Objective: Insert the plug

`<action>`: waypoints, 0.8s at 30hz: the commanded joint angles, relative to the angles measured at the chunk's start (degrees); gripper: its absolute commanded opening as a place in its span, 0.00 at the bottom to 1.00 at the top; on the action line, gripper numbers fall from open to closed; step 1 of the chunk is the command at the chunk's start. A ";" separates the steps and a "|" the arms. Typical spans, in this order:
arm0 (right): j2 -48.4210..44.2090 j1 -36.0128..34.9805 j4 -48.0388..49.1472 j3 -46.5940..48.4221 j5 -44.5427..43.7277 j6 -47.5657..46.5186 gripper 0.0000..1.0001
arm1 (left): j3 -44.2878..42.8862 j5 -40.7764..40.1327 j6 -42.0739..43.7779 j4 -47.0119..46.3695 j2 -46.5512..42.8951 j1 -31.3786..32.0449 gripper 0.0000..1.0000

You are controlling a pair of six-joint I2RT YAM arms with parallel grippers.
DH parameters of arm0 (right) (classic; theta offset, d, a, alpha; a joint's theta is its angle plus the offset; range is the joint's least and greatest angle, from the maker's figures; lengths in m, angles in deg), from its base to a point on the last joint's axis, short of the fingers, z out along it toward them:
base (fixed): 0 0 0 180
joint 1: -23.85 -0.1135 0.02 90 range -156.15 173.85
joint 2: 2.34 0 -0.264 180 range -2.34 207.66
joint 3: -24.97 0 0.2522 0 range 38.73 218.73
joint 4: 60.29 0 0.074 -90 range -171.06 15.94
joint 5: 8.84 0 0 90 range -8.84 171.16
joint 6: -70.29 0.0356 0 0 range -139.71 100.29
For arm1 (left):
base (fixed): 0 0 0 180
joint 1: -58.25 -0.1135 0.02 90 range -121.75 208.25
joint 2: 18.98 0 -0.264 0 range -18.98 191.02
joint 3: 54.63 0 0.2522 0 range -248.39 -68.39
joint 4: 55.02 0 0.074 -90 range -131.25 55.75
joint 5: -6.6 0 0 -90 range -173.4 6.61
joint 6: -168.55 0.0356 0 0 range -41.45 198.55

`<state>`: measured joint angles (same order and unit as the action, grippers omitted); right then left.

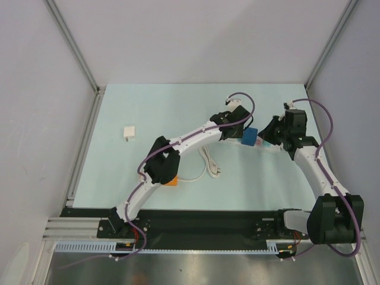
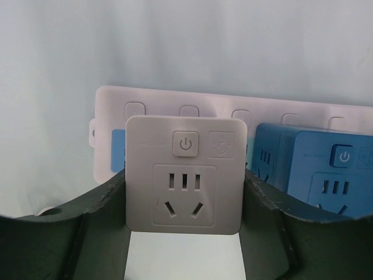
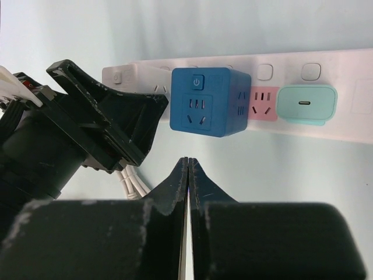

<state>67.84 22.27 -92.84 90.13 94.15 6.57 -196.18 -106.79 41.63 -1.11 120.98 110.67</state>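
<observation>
The plug [image 3: 204,102] sat against the face of the white strip [image 3: 326,61], its switch and 1 socket face turned toward the right wrist camera; whether its pins were fully home could not be told. Along the strip, a pink socket [image 3: 264,103] lay just beside the plug, and a teal charger [image 3: 307,104] was plugged in next to that. On the plug's other side a white cube [image 2: 185,181] stood on the strip. The left tool [image 2: 185,182] gripped that cube, with 1 finger pressed on each flank. The right tool [image 3: 188,160] hung near the plug but apart from it, its jaws pressed together with nothing between them. From above, both tools met at the far right part of the table [image 1: 148,107], the plug [image 1: 249,137] between them. A white cable [image 1: 209,163] trailed beneath the left arm, and a small white block [image 1: 129,133] lay well apart to the left.
</observation>
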 commanded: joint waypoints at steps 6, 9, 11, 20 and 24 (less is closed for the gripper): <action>-1.70 0.35 1.82 -0.51 1.42 -0.53 0.02 | 1.05 2.39 -0.69 4.86 7.61 1.45 0.00; -1.62 0.79 1.82 -0.33 1.86 -0.36 0.02 | 1.14 3.62 0.27 4.95 7.61 1.45 0.00; -1.62 0.79 2.00 -0.24 2.21 -0.35 0.02 | 1.31 3.71 0.28 5.91 7.43 1.45 0.02; -2.23 0.88 2.35 -1.21 2.12 -0.44 0.03 | 1.49 4.15 1.68 5.21 4.62 1.45 0.44; -1.88 0.88 3.41 -1.83 1.95 -0.27 0.03 | 1.40 4.33 2.21 5.39 3.22 1.28 0.51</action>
<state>67.14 22.92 -91.71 88.62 95.64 6.55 -197.16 -108.24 43.18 -0.90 121.59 111.37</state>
